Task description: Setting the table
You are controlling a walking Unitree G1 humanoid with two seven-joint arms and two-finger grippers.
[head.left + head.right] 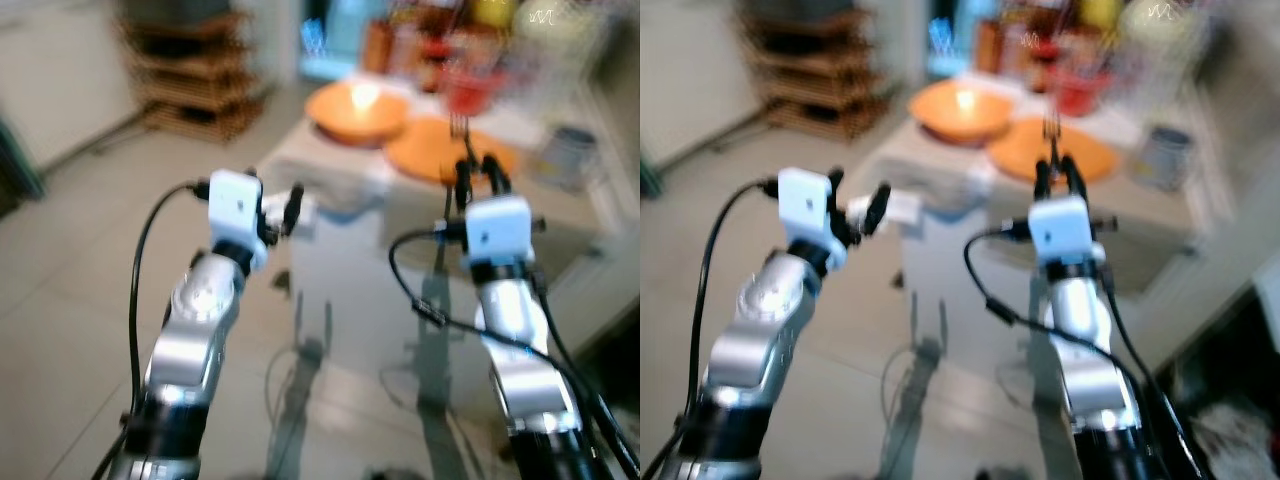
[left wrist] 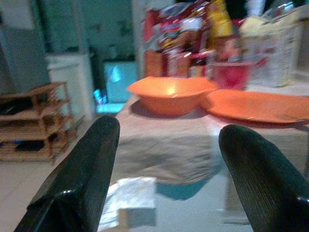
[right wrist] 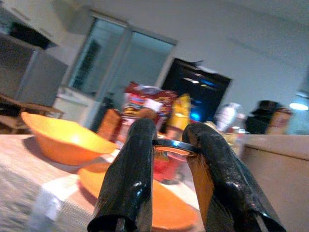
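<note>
No writing on the packages is legible; all views are blurred. The right gripper (image 1: 478,170) is clamped on a fork (image 1: 460,128), held upright, tines up, over the near edge of the orange plate (image 1: 425,150). The orange bowl (image 1: 357,110) sits beside the plate on the table (image 1: 330,190). The left gripper (image 1: 292,210), fingers spread and holding nothing, is near the table's left corner.

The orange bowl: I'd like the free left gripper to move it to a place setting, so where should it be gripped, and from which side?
Probably the near rim of the orange bowl. It sits upright on the table beside the orange plate, and its wall flares to a thin lip, so the open left gripper could come from above, one finger inside, one outside.
</note>
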